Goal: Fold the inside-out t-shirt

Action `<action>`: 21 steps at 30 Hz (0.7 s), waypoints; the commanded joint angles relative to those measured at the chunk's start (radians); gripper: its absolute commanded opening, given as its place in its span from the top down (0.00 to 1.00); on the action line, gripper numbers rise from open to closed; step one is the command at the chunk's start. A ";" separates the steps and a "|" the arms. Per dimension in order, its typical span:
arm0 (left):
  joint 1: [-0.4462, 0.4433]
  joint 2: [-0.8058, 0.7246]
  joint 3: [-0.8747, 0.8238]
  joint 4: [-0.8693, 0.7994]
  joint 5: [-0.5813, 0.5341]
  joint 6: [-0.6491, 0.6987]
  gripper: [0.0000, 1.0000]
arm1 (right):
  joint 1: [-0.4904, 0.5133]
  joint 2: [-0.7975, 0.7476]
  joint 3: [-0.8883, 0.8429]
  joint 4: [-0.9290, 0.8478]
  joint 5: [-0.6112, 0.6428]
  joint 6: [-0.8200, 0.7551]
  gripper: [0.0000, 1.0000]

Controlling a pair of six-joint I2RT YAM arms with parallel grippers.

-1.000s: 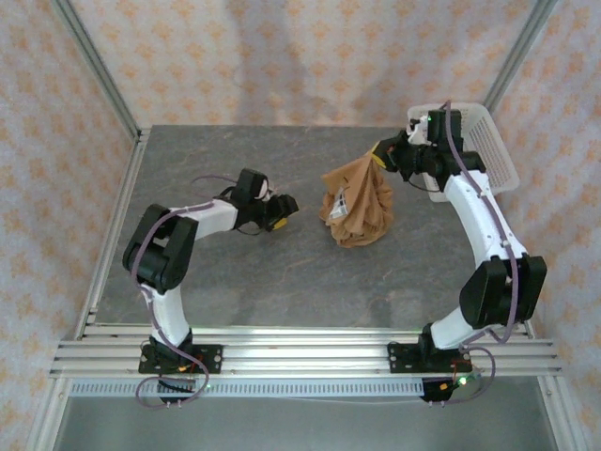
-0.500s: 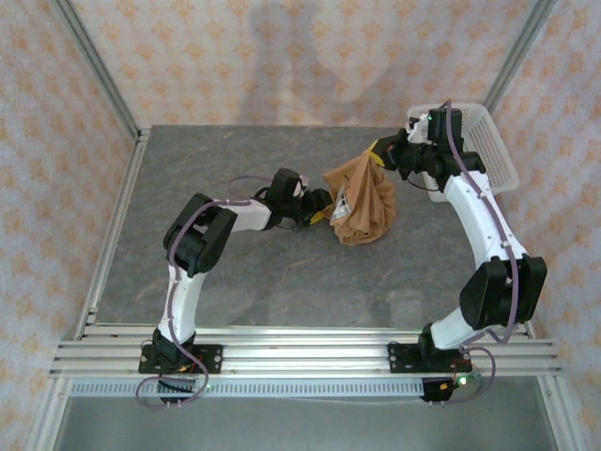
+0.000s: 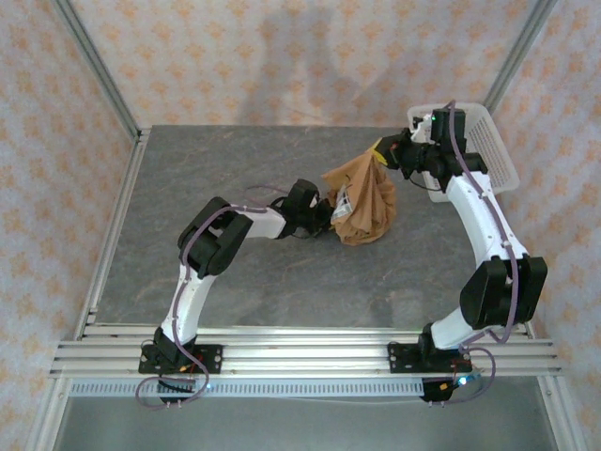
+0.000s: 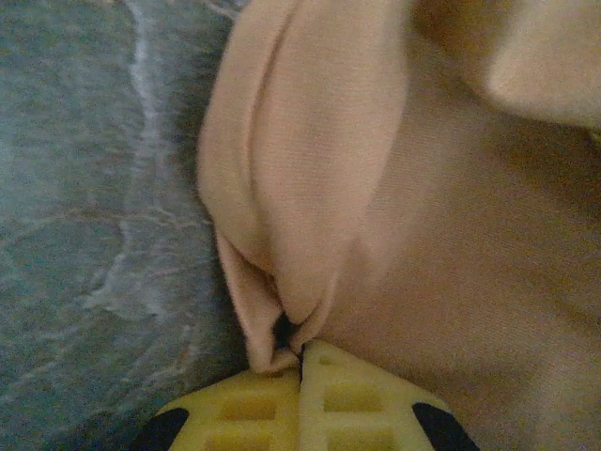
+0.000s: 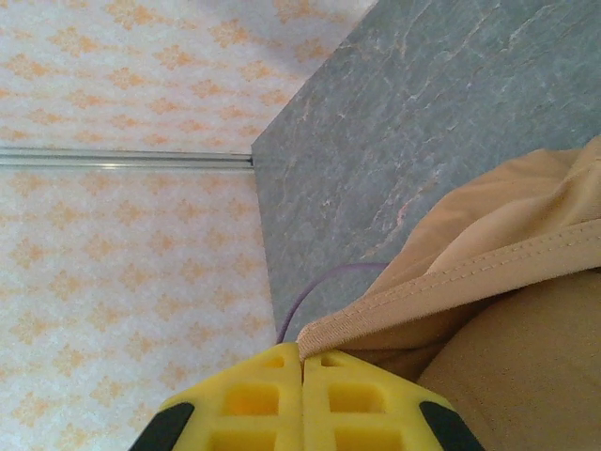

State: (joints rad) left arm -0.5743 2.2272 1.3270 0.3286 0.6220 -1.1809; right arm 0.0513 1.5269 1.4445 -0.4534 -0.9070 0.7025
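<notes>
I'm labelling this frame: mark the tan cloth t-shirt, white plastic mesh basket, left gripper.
tan cloth t-shirt (image 3: 364, 205), top view, bundle's middle.
white plastic mesh basket (image 3: 495, 150), top view, right wall.
left gripper (image 4: 301, 355), left wrist view, where its jaws meet.

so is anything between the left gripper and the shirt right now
Nothing visible is. The left gripper is right at the t-shirt, its fingers shut on a fold of the cloth, with grey table beside it.

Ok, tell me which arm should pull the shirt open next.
Probably left: the left end effector pinches a low fold of the shirt down by the table, while the right end effector holds the top up.
</notes>
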 commanded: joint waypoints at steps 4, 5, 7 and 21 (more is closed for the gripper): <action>0.203 -0.243 0.049 -0.282 -0.015 0.113 1.00 | -0.104 -0.074 0.023 -0.083 0.087 -0.072 1.00; 0.251 -0.293 0.070 -0.359 -0.017 0.151 1.00 | -0.132 -0.087 0.019 -0.092 0.097 -0.075 1.00; 0.341 -0.393 0.104 -0.484 -0.025 0.217 1.00 | -0.184 -0.111 0.010 -0.098 0.096 -0.074 1.00; 0.737 -0.631 0.139 -0.729 0.045 0.343 1.00 | -0.303 -0.140 0.019 -0.171 0.081 -0.103 1.00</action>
State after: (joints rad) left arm 0.1474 1.5806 1.4807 -0.3050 0.6487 -0.8837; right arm -0.2394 1.4048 1.4433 -0.6090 -0.8307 0.6155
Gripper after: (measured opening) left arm 0.059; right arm 0.041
